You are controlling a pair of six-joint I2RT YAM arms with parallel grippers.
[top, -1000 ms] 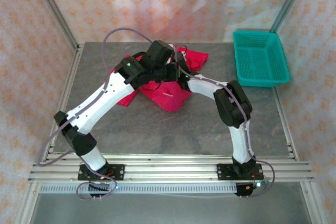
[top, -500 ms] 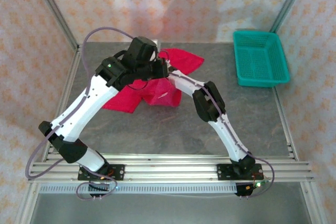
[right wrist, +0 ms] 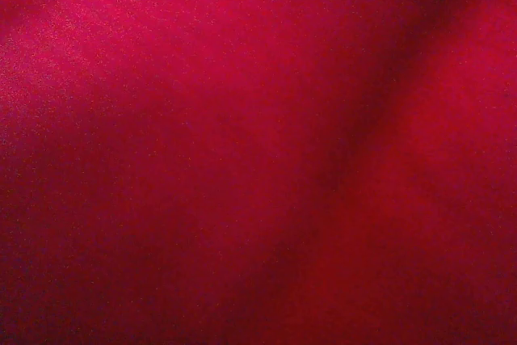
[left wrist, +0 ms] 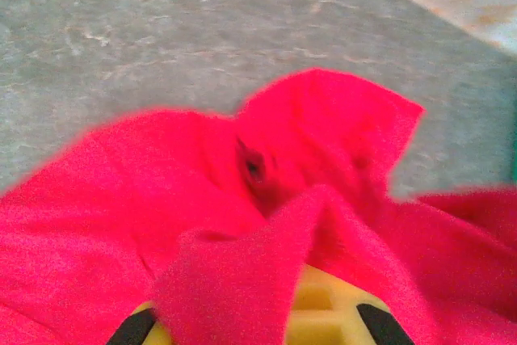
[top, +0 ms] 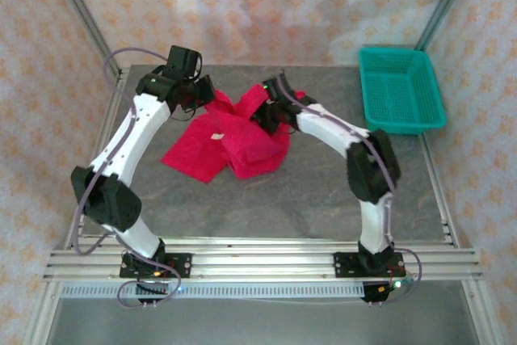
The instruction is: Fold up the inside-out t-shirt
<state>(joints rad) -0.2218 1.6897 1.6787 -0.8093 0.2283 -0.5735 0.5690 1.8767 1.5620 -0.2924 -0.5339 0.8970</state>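
Pale walls with a faint orange pattern closed in a grey, stone-look surface (top: 266,199), with slim metal posts rising at its far corners. In the top view the left gripper (top: 202,94) was at the far left of the surface, pressed together and pinching an edge of the t-shirt (top: 242,143). Its wrist view showed the yellow fingers (left wrist: 327,313) low in the frame with a fold of red cloth draped over them, and more rumpled cloth spreading ahead onto the grey top. The right gripper (top: 269,109) was near the far middle of the surface, at the opposite upper edge of the cloth. It was closed too, nipping the t-shirt where the fabric bunched up into a raised peak. Its wrist view was a close, dark red blur of cloth, so the fingers themselves could not be made out there.

Between the two grippers the t-shirt sagged in a shallow dip, then spread toward the near side in loose, uneven flaps that lay on the surface. It sat in the far middle of the surface, a little left of centre. A small white tag (top: 216,135) showed on the red fabric, nearer the left gripper. Both arms bent outward from their bases on the rail at the near edge. A teal basket (top: 401,119) stood at the far right corner, well apart from the cloth.
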